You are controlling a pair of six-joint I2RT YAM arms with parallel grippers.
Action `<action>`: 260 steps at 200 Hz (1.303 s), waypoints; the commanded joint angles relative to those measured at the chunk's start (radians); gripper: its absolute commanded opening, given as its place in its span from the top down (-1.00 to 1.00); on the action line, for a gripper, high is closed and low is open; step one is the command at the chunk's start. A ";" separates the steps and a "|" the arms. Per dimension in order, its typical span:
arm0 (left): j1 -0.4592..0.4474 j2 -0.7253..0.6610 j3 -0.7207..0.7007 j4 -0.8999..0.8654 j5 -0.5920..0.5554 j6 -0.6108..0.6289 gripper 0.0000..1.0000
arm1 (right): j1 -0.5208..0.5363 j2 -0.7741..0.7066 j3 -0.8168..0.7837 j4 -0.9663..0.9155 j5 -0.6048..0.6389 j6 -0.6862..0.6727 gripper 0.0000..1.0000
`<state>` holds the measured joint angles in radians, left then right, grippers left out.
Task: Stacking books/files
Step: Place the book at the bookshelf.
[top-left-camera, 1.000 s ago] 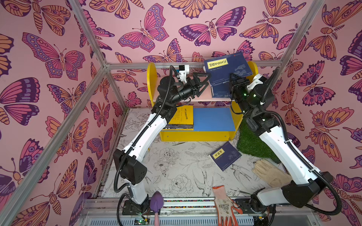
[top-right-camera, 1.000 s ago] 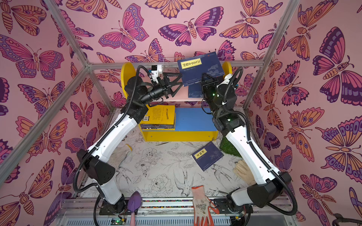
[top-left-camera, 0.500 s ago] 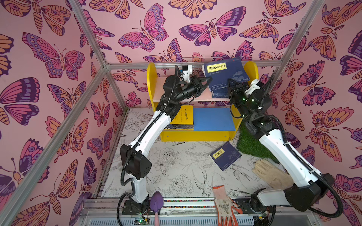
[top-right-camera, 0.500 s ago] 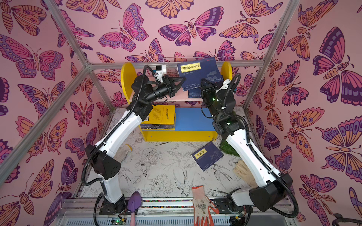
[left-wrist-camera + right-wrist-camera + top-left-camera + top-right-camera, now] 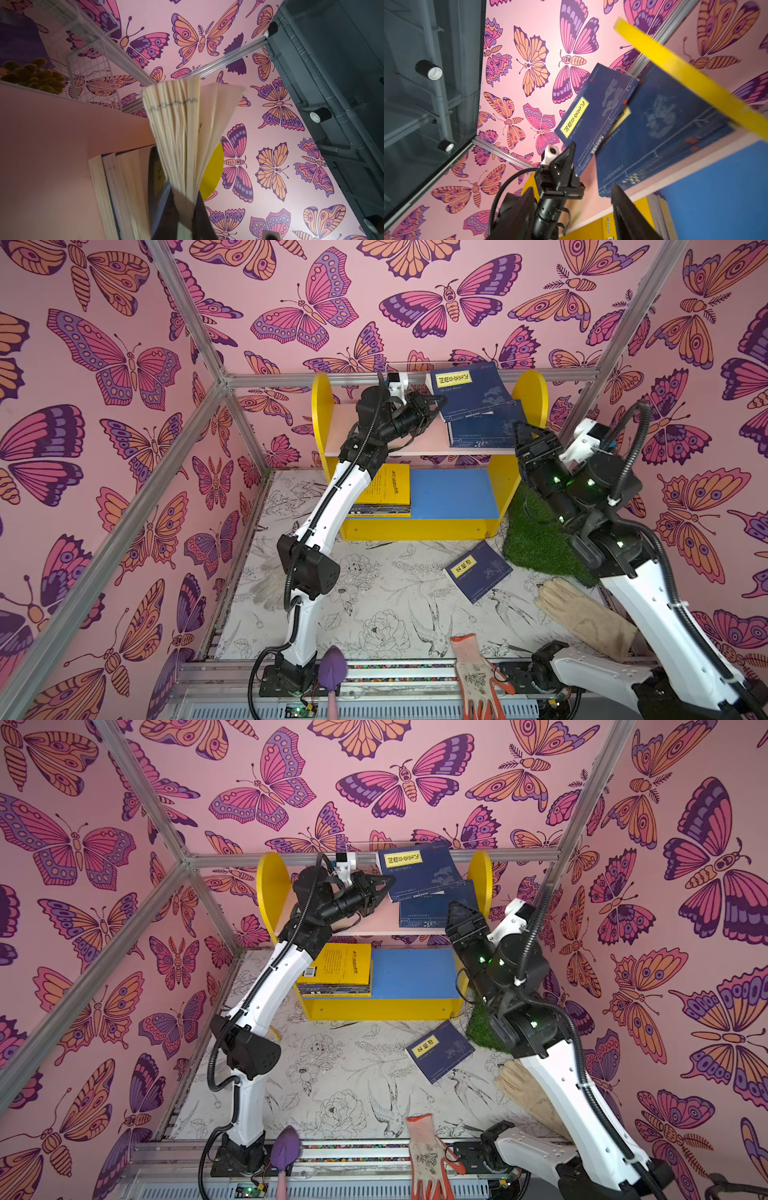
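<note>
While the left gripper [image 5: 439, 403] clamps the left edge of a navy paperback with a yellow title label [image 5: 469, 389] above the pink upper shelf [image 5: 338, 427], the right gripper [image 5: 527, 432] hangs with its jaws apart near the leaning navy books [image 5: 482, 433].

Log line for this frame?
left gripper: shut on tilted book at upper shelf | right gripper: open, empty | table: loose book

Dark jaws clamp a book [image 5: 187, 135], and its cream pages fan out away from the grip, slightly blurred. Just beside it, more navy-covered books [image 5: 124, 187] show their page edges against a pink shelf board [image 5: 52, 145], with a yellow side panel [image 5: 214, 172] behind.
</note>
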<state>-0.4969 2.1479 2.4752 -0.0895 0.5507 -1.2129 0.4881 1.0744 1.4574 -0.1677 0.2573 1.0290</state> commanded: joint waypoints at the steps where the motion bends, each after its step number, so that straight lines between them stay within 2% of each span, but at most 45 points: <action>1: 0.007 0.029 0.103 -0.018 0.053 -0.014 1.00 | 0.001 -0.082 -0.061 -0.087 0.119 -0.134 -0.18; 30: 0.020 0.032 0.120 -0.022 0.103 -0.040 1.00 | 0.001 -0.152 -0.099 -0.147 0.197 -0.233 -0.18; 72: 0.024 0.015 0.122 -0.046 0.157 -0.050 1.00 | 0.001 -0.217 -0.147 -0.197 0.291 -0.304 -0.15; 174: -0.017 0.062 0.156 -0.089 0.210 -0.057 1.00 | 0.001 -0.214 -0.169 -0.205 0.268 -0.278 -0.13; 230: -0.029 0.084 0.156 -0.120 0.172 -0.057 1.00 | 0.001 -0.216 -0.173 -0.204 0.260 -0.273 -0.13; 240: -0.029 0.088 0.154 -0.120 0.163 -0.063 0.52 | 0.001 -0.219 -0.175 -0.205 0.261 -0.271 -0.13; 248: -0.029 0.091 0.156 -0.121 0.157 -0.069 0.36 | 0.001 -0.219 -0.175 -0.206 0.258 -0.272 -0.13; 260: -0.029 0.093 0.156 -0.121 0.143 -0.075 0.01 | 0.001 -0.221 -0.175 -0.204 0.256 -0.273 -0.13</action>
<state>-0.5289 2.2322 2.6072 -0.2195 0.7261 -1.2644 0.4877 0.8627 1.2861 -0.3641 0.5049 0.7555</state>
